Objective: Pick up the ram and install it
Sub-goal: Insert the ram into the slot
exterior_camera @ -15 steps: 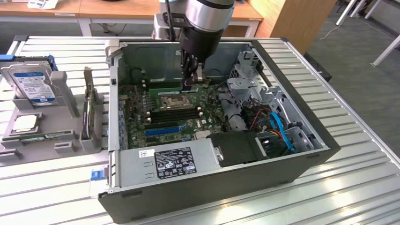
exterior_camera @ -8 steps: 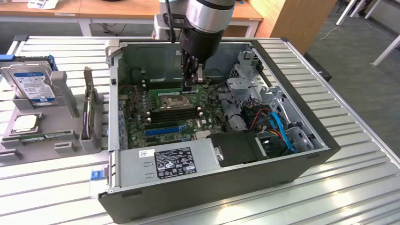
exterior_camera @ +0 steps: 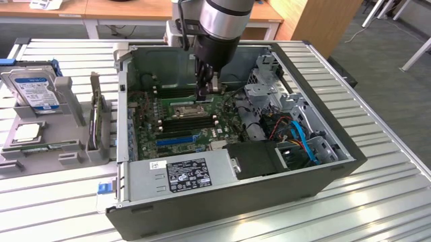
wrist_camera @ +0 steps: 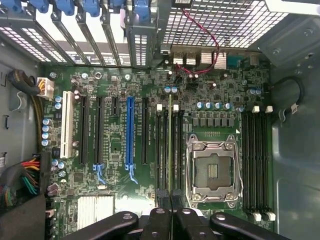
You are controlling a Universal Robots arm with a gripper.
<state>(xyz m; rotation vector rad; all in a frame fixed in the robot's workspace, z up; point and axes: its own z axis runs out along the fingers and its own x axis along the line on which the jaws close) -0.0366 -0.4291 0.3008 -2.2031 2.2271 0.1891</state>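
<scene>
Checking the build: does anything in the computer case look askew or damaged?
Nothing looks damaged or askew. Only the processor socket stands out: it sits bare, no chip in it, beside the memory slots.

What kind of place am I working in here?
Likely a lab or workshop for PC assembly: open PC case on a slatted metal table, hard drive in a holder beside it, wooden desks behind.

Slatted table [exterior_camera: 377,166] carries open computer case [exterior_camera: 222,212], grey rack [exterior_camera: 67,146].
</scene>
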